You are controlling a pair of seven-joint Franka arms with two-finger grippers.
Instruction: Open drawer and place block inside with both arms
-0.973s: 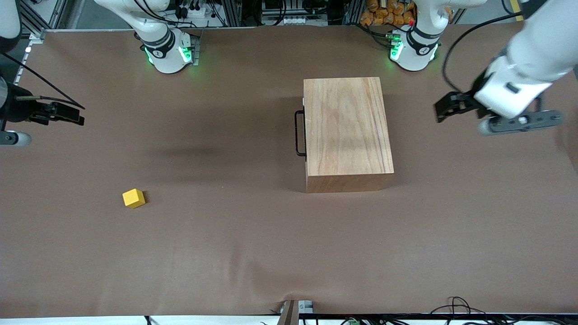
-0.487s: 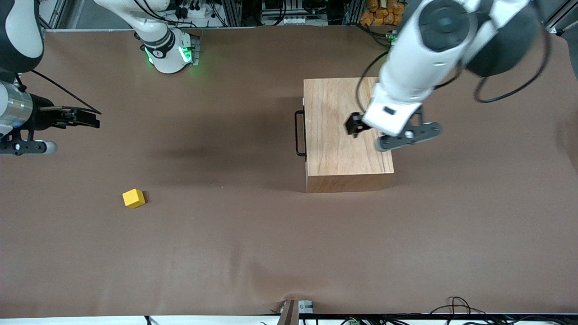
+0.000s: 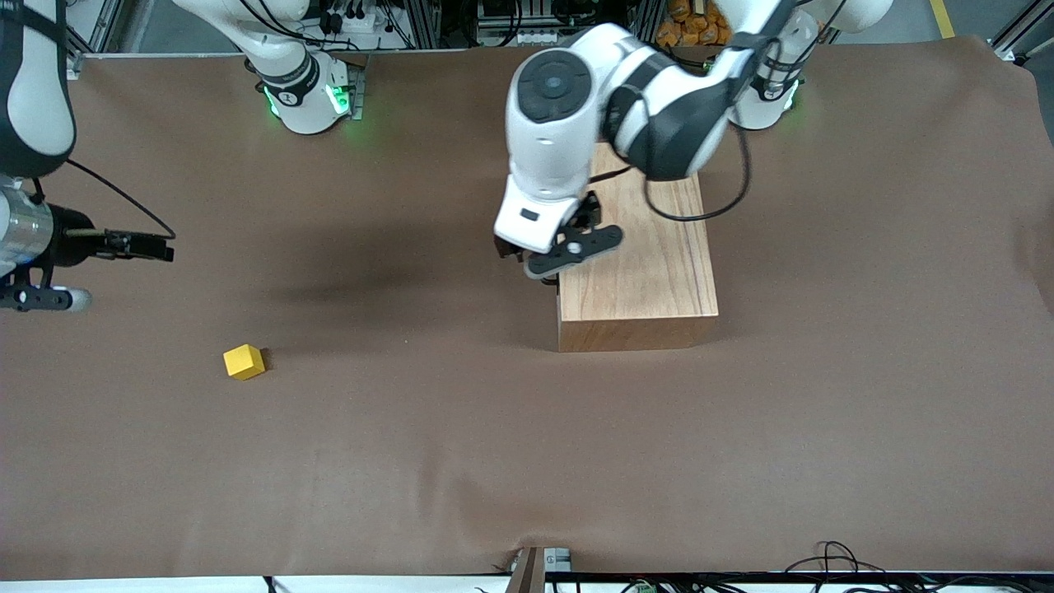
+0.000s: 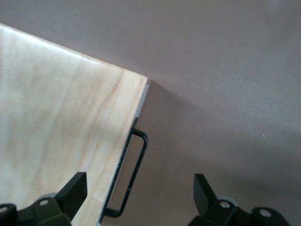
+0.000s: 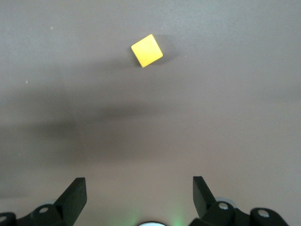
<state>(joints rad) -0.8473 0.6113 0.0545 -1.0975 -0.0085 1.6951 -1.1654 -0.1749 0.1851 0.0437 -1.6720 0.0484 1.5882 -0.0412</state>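
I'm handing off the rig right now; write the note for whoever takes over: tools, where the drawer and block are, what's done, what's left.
Left tool: open, empty, over the drawer's black handle at the box's left edge, not gripping it.
Right tool: open, empty, up over the table at the right arm's end, block in its wrist view.
Drawer: shut inside the wooden box.
Block: on the table toward the right arm's end, nearer the front camera than the box, untouched.
Done: nothing but the left arm's approach.
Left: grip handle, pull drawer open, pick up block, place it inside.
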